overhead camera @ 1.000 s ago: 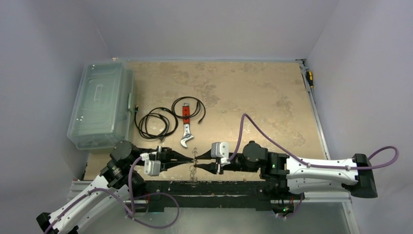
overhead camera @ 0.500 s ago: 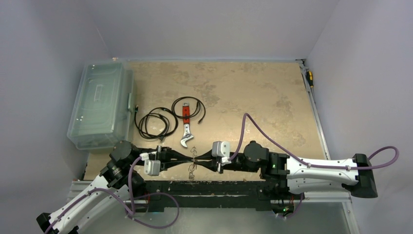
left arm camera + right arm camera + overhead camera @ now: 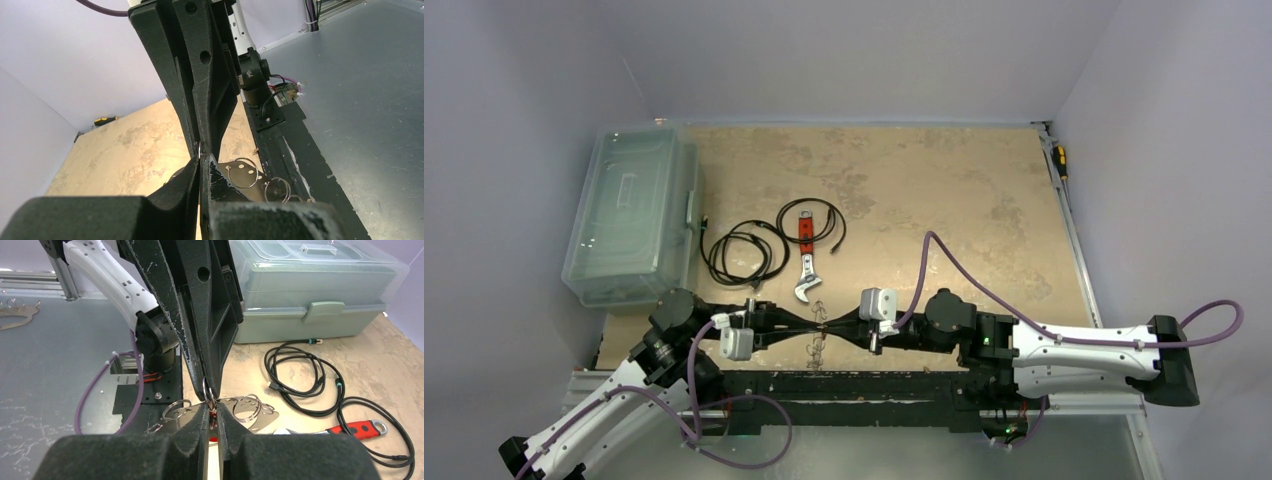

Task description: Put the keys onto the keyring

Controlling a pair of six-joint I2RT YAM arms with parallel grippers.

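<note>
Contact at the near edge: left gripper (image 3: 813, 324) and right gripper (image 3: 827, 324) meet tip to tip, nose to nose, well above the worktop (image 3: 924, 190). The left one is clamped tight, its fingers pressed together, and a thin wire loop, the keyring (image 3: 206, 389), stands upright right at its tip, pinched there. The right one comes in from the other side with its fingers only a slit apart around the same loop; whether they actually bite on the wire, I cannot tell. Something small and red sits in that slit too, too small to make out.

Directly below the tips hang the keys (image 3: 257, 420), flat and silvery, with small rings through their holes, in the air over the near edge of the worktop.

Further out, a red-handled wrench (image 3: 805, 262) lies just behind the meeting point. Black coiled cables (image 3: 744, 255) sit beside and around it, and a clear lidded box (image 3: 632, 213) stands at the left edge.
</note>
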